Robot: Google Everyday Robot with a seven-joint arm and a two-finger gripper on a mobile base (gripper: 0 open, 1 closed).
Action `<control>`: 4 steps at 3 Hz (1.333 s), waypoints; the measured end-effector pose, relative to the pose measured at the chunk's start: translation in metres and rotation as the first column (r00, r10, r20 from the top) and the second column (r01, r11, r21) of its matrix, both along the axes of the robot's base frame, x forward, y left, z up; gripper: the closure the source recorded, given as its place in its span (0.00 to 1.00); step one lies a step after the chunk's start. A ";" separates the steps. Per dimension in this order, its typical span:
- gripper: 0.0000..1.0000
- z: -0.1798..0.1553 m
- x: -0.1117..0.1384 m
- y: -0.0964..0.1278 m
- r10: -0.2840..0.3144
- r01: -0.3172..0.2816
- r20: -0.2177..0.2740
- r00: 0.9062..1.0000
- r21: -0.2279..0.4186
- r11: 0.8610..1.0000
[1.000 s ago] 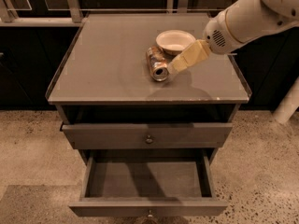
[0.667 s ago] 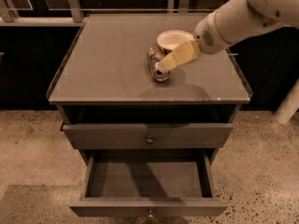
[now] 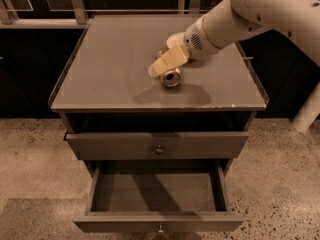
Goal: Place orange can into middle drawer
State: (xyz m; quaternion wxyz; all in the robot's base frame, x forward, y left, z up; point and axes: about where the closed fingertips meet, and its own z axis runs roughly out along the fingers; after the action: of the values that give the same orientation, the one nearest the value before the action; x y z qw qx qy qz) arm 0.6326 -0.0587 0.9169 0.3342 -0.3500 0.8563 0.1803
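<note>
The orange can lies on its side on the cabinet top, its silver end facing the camera. My gripper is right over the can's upper left side and is not touching it yet. The white bowl stands just behind the can, mostly hidden by my arm. The middle drawer is pulled open below and nothing shows inside it; its knob is at the bottom edge.
The upper drawer is shut, with its knob in the middle. My white arm comes in from the upper right over the cabinet top. Speckled floor lies around the cabinet. Dark railings stand behind.
My arm has swung left and lower, bringing the gripper over the can. The bowl is now mostly covered by the arm. The can has stayed about where it was.
</note>
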 end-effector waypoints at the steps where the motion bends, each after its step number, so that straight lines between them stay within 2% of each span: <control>1: 0.00 -0.025 0.003 0.015 0.003 -0.005 -0.049 0.999 -0.027 1.000; 2: 0.00 -0.046 0.007 0.029 0.002 -0.006 -0.071 0.997 -0.055 0.998; 3: 0.00 -0.065 0.032 0.051 -0.020 0.014 -0.051 0.999 -0.111 0.994; 4: 0.00 -0.065 0.032 0.051 -0.020 0.014 -0.051 0.999 -0.112 0.994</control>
State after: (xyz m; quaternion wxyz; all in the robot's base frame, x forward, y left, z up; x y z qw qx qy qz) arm 0.6649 -0.0081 0.8522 0.2934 -0.3560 0.8764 0.1384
